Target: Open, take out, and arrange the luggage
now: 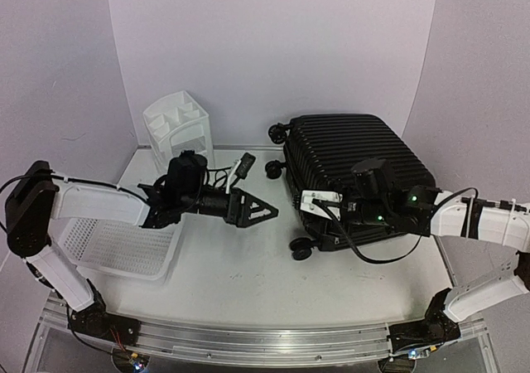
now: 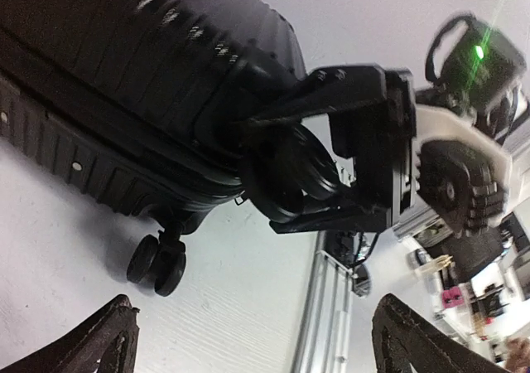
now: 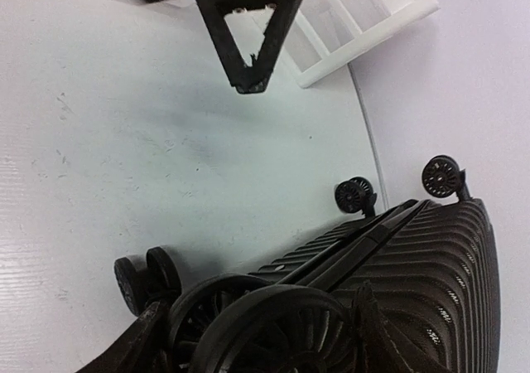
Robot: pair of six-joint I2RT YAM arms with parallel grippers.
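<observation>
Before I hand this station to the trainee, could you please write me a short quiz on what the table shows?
1. True or false: the suitcase lies open.
2. The right claw sits around: A a suitcase wheel; B the suitcase handle; C nothing.
3. Fill in: the left claw stands ___, holding nothing.
Key: 1 false; 2 A; 3 open.
</observation>
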